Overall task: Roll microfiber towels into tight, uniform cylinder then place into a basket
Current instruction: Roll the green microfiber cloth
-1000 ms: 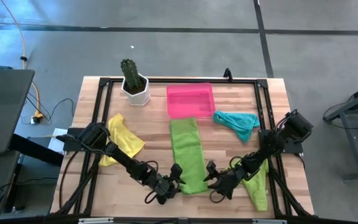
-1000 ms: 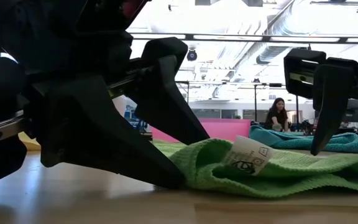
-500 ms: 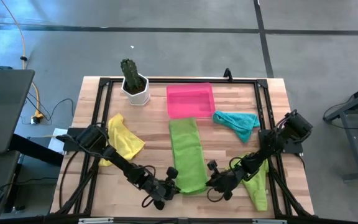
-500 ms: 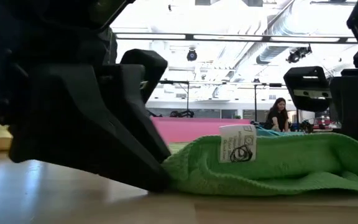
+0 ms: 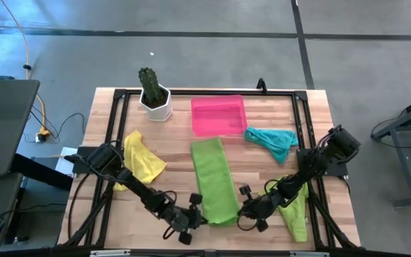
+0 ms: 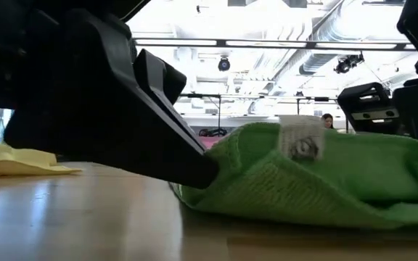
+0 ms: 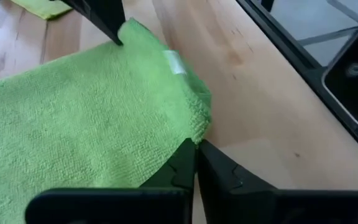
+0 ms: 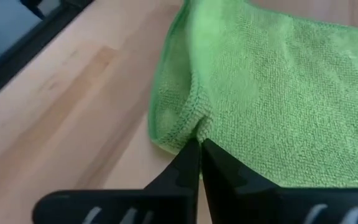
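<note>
The left claw is down at the near edge of the bench, its two dark fingers pressed together on the near left corner of the long lime green towel. In the left wrist view the fingertips meet right at the towel's hem, with a fold of cloth caught between them. The right claw is pinching the opposite near corner the same way; in the right wrist view its fingers close on a puckered bit of the hem. Seen from table height, the towel's near end stands lifted in a hump off the wood, and a small white label sticks up from its top edge.

The towel lies lengthwise down the middle of the bench, its far end just short of the pink basket, which sits at the far side. Just right of the basket lies the crumpled teal towel. A second lime green towel lies under the right arm near the bench's right edge. The yellow towel is bunched on the left, beside the left arm. A white pot with a cactus stands at the far left, left of the basket.
</note>
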You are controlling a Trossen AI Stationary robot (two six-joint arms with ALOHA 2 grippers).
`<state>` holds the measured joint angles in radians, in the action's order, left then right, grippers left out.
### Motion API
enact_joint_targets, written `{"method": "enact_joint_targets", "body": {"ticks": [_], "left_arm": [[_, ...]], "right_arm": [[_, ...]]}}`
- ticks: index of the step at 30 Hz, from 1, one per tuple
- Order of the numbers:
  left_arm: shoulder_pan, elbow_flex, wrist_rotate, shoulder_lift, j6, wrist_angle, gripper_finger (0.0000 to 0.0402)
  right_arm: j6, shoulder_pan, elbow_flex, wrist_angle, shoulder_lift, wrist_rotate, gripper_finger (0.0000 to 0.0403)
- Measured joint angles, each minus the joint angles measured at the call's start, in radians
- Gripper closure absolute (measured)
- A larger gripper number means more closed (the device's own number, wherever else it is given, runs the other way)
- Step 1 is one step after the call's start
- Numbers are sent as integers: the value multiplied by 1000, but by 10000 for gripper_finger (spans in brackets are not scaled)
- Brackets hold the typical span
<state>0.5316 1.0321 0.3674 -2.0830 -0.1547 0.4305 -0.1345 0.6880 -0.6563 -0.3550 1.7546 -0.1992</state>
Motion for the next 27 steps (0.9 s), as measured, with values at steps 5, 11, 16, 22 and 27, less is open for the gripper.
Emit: {"method": "enact_joint_targets", "body": {"ticks": [5, 11, 16, 22, 27], "left_arm": [[-1, 1, -85, 0, 0, -11, 388], [0, 1, -96, 1, 0, -24, 374], [-1, 1, -96, 2, 0, -24, 346], [0, 1, -96, 2, 39, -23, 299], [-6, 1, -96, 2, 43, -23, 279]], "right_arm": [[8, 0, 0, 14, -11, 10, 375], [89, 0, 0, 15, -11, 10, 299], [137, 7, -4, 17, -11, 20, 255], [210, 44, -13, 18, -8, 54, 247], [278, 70, -13, -25, -7, -45, 247]]}}
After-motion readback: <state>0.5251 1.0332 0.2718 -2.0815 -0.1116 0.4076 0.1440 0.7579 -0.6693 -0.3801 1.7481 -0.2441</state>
